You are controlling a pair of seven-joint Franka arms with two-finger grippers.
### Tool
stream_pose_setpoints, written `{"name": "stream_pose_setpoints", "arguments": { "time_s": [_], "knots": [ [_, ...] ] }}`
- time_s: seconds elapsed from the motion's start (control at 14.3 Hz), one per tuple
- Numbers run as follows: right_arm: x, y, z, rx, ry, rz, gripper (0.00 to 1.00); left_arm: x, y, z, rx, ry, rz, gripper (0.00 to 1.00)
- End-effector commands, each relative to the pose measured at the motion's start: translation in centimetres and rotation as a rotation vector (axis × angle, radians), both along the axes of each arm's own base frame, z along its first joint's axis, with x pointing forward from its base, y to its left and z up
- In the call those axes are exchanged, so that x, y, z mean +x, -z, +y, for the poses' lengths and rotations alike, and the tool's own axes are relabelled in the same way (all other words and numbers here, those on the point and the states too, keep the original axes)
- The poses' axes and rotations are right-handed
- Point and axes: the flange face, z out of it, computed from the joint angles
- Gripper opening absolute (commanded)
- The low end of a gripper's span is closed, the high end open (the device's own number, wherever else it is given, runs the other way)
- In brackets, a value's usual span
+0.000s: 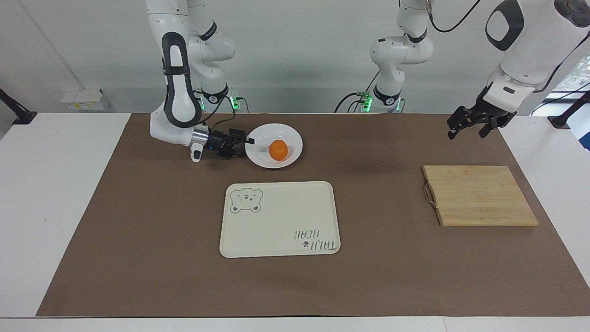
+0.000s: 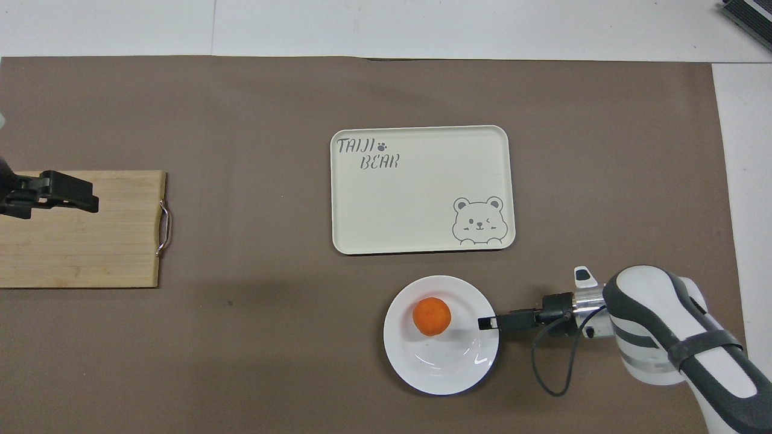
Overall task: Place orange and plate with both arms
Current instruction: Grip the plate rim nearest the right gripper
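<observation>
Plate (image 1: pixel 262 159) flat, round, orange (image 1: pixel 278 150) in it, right end effector (image 1: pixel 248 140) at rim, left end effector (image 1: pixel 472 125) up, both grips open

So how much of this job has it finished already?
Little. The orange lies on the plate, and the tray is bare. The right gripper is at the plate's rim. The left gripper waits raised over the mat. Moving both remains.
</observation>
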Motion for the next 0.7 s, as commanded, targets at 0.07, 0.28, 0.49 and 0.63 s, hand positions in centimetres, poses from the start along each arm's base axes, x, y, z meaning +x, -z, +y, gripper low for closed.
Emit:
{"name": "stream_pose_setpoints", "arguments": {
  "time_s": [0.07, 0.28, 0.49, 0.63],
  "knots": [
    [-1.8, -0.3, 0.3, 0.007, 0.026, -0.026, 1.00, 1.2, -1.2, -0.5, 0.060, 0.009, 0.011, 1.00],
    [-2.9, -0.2, 1.0, 0.020, 0.030, -0.016, 1.00, 1.6, -0.8, -0.6, 0.053, 0.010, -0.044, 1.00],
    [-3.0, -0.2, 1.4, 0.019, 0.025, -0.018, 1.00, 1.5, -0.9, -0.7, 0.050, 0.011, -0.043, 1.00],
    [-3.2, 0.0, 1.5, 0.002, 0.029, -0.019, 0.69, 1.5, -0.9, -0.1, 0.049, -0.004, -0.042, 1.00]
  ]
}}
